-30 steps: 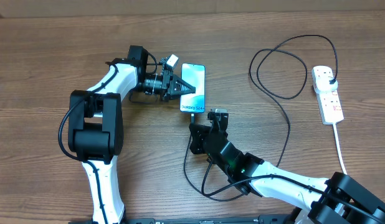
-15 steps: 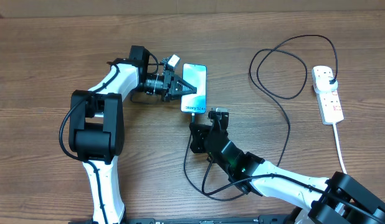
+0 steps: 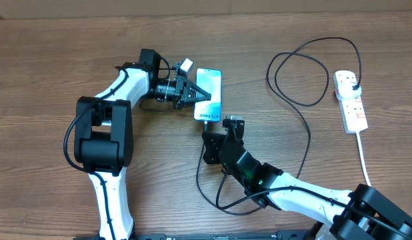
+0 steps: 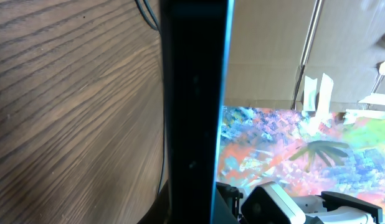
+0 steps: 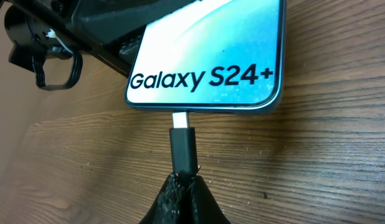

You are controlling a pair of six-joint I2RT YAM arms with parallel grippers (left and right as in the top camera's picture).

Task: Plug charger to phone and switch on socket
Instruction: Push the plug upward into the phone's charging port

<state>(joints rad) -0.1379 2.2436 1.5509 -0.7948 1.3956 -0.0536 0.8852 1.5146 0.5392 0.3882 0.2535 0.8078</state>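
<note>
The phone (image 3: 209, 93) has a blue screen reading "Galaxy S24+" and is held up above the table's middle; it fills the top of the right wrist view (image 5: 211, 56). My left gripper (image 3: 195, 95) is shut on its left edge, and the left wrist view shows that edge as a dark vertical bar (image 4: 192, 93). My right gripper (image 3: 209, 137) (image 5: 183, 183) is shut on the charger's black connector (image 5: 182, 146). The connector's metal tip meets the phone's bottom edge, with some metal showing. The black cable (image 3: 306, 100) loops to a plug (image 3: 353, 81) in the white socket strip (image 3: 353, 110).
The strip's thick white cord (image 3: 365, 157) runs down toward the front right edge. A slack loop of the black cable (image 3: 206, 190) lies on the table beside my right arm. Cardboard and a colourful surface show beyond the table in the left wrist view.
The phone and my left gripper have shifted very slightly to the right. The right gripper and the connector have stayed in place at the phone's bottom edge.
</note>
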